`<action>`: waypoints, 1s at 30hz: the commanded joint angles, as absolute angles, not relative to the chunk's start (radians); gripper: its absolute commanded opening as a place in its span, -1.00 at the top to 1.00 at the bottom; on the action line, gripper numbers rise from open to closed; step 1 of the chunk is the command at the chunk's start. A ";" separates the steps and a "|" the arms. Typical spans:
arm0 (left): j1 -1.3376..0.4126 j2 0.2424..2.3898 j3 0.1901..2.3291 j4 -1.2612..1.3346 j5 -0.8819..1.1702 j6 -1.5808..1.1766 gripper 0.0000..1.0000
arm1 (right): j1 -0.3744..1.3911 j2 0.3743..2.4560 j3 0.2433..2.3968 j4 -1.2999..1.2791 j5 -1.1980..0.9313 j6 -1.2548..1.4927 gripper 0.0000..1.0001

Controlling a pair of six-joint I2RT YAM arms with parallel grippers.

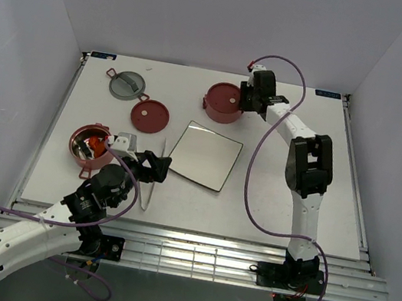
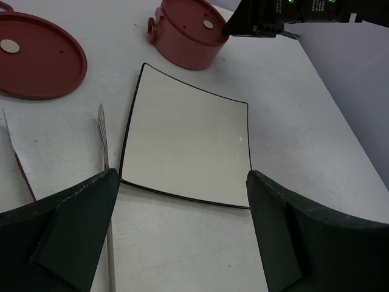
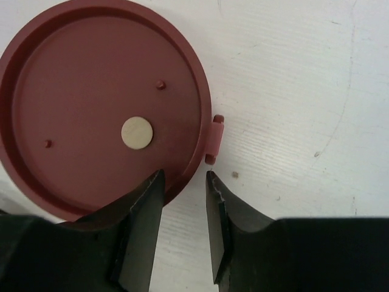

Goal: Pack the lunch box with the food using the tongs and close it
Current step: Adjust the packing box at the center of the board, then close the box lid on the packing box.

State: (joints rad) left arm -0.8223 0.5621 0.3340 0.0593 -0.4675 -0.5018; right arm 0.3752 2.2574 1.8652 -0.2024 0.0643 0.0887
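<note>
the left hand (image 2: 182,176), spread wide and empty, hangs over the thin silvery metal tongs (image 2: 103,131), which lie flat on the white desk (image 2: 316,121) just beside the square pale plate (image 2: 188,140); a pinch there could skid them. the right hand (image 3: 185,173), fingers parted astride the rim of the lidded dusty-red bowl (image 3: 91,79), may snag its side handle (image 3: 214,139). orange food (image 1: 94,146) sits in the open red bowl (image 1: 74,148).

Even, diffuse lighting is recorded across the white tabletop (image 1: 268,209) in the top view; only faint, soft shadows are observed. A pale sheen is noted on the square plate (image 1: 205,155). In the left wrist view the plate's edges are bowed by lens distortion, and the left gripper (image 2: 182,176) is rendered dark and slightly soft. In the right wrist view the lidded red bowl (image 3: 91,91) is sharp, while the right gripper (image 3: 184,174) is underexposed.
</note>
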 commanded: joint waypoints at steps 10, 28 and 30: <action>-0.827 0.548 0.345 0.058 -0.476 -0.500 -0.92 | 0.380 2.144 1.934 -0.135 -0.084 0.067 0.84; -0.828 0.555 0.347 0.055 -0.485 -0.500 -0.92 | 0.383 2.431 2.010 -0.057 -0.244 0.152 0.85; -0.828 0.557 0.347 0.057 -0.482 -0.500 -0.92 | 0.383 2.392 1.988 -0.049 -0.242 0.143 0.85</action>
State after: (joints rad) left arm -0.8227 0.5617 0.3340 0.0570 -0.4728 -0.5018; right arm 0.3801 2.4409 2.0140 0.0238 -0.2375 0.1425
